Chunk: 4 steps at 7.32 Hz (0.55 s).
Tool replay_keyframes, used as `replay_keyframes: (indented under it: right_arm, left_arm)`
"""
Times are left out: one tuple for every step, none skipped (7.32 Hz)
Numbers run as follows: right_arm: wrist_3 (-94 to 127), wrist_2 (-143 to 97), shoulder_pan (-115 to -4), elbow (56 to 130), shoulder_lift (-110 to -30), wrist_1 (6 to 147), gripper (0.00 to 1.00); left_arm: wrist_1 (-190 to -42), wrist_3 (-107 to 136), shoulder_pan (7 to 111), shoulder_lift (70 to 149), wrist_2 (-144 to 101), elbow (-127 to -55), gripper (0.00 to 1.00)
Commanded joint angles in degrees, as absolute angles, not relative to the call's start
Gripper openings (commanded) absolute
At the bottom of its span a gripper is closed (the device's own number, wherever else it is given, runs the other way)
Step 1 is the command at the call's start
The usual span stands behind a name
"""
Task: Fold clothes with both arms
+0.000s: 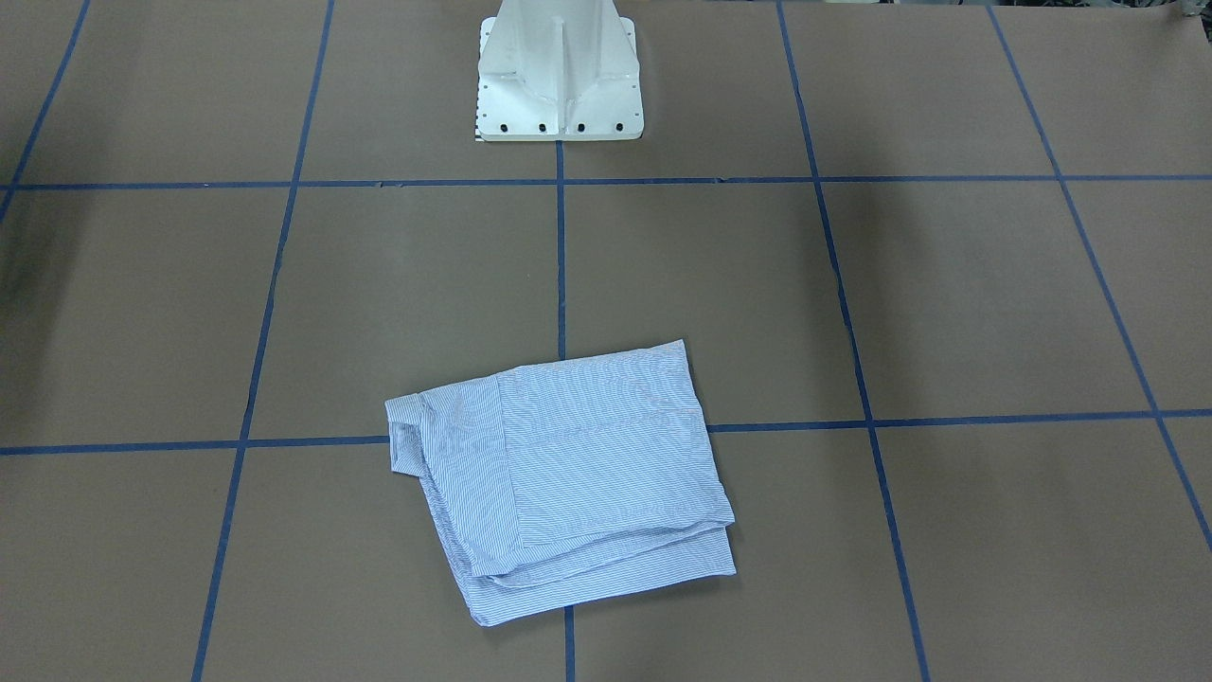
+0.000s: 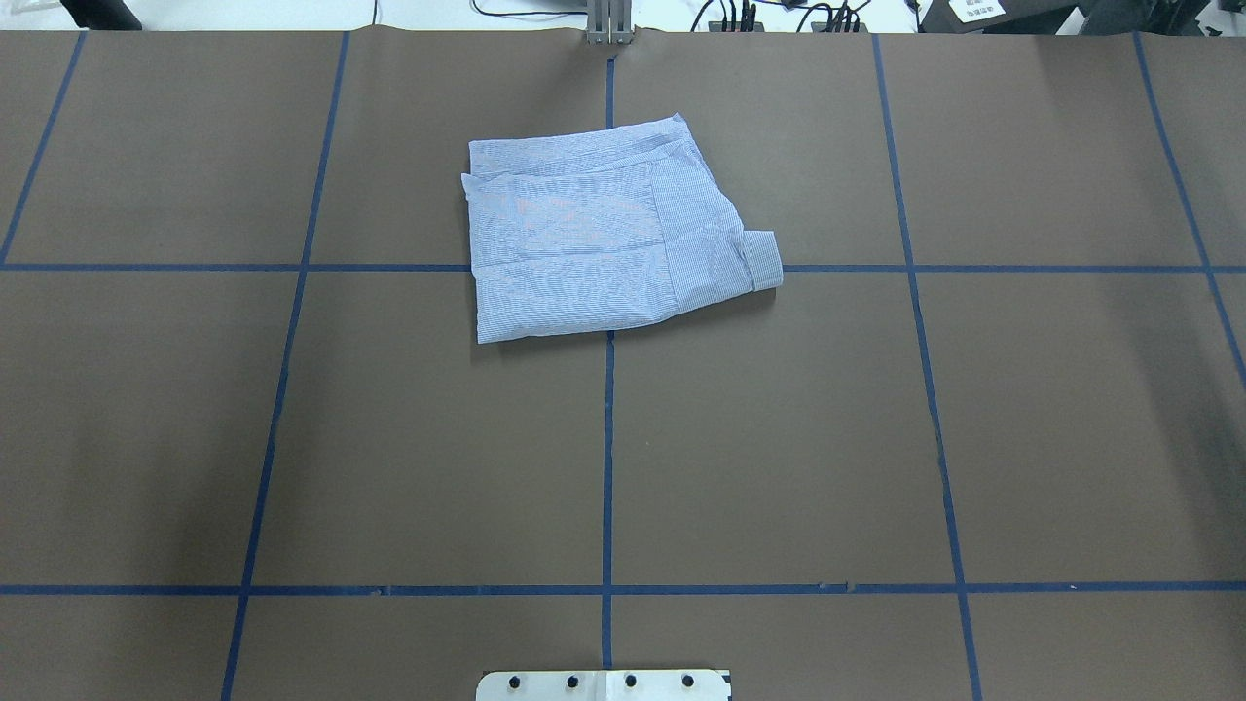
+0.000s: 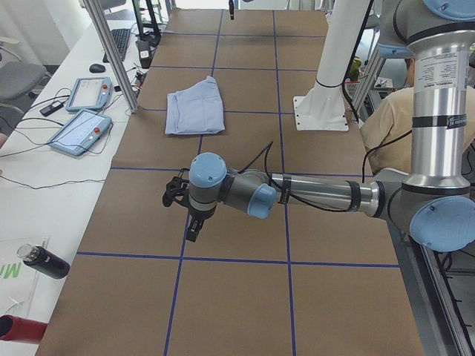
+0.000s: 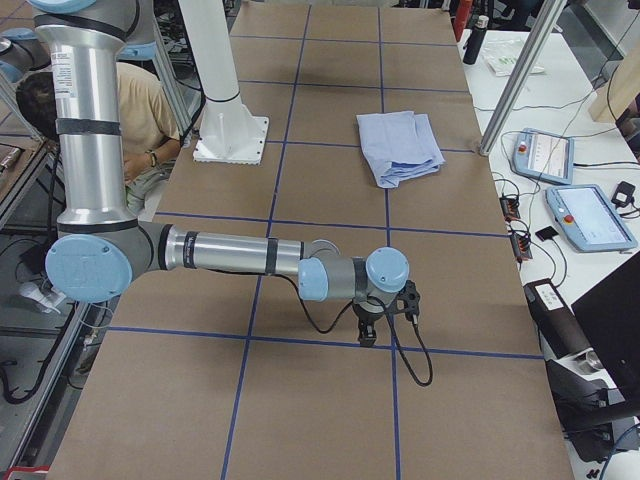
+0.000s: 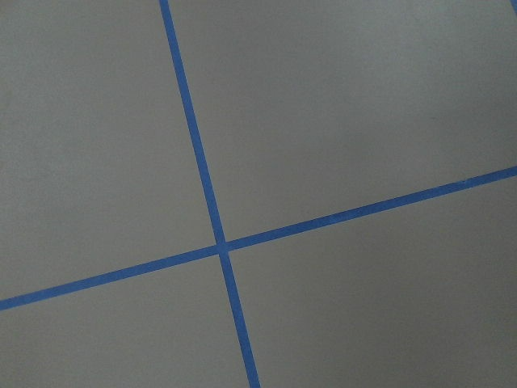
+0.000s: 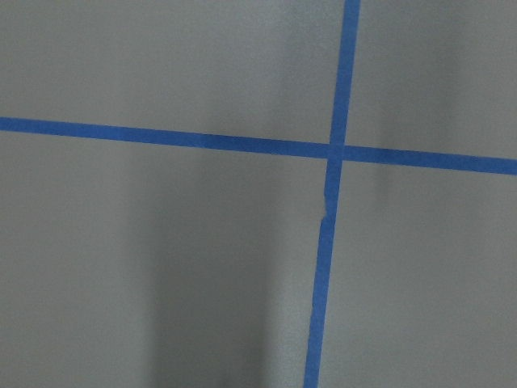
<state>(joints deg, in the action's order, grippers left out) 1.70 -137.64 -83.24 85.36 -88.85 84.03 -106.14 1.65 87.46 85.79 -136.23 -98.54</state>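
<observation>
Exterior left view, nearest the lens: the left arm stretches low over the brown table, the left gripper pointing down above the blue tape grid. Whether its fingers are spread or pressed together cannot be told. Farther along, the striped shirt lies folded into a rough rectangle across a crossing of tape lines, opposite the white pedestal, with one cuff jutting from a corner. Seen from the other end, the right arm mirrors the pose. The right gripper hangs well apart from the shirt, and its finger state likewise cannot be told. Both wrist cameras look down on brown surface and crossed tape.
</observation>
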Motion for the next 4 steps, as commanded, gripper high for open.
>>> replay_keyframes:
  right_arm:
    - [1.8,-137.7,-83.3,85.3,-88.5,85.2,1.0]
    - [1.8,-138.6,-84.8,85.8,-88.6,85.6,1.0]
    - [1.8,-138.7,-86.5,85.8,-89.0,85.2,1.0]
    - [2.5,-138.0,-86.5,85.8,-89.2,84.9,1.0]
  left_arm:
    - [-106.9,1.8,87.5,85.3,-136.5,-98.7,1.0]
    - [-106.8,1.8,87.4,86.0,-136.5,-98.4,1.0]
    - [-106.8,1.8,87.4,86.1,-136.5,-98.7,1.0]
    - [-106.8,1.8,87.4,86.1,-136.5,-98.6,1.0]
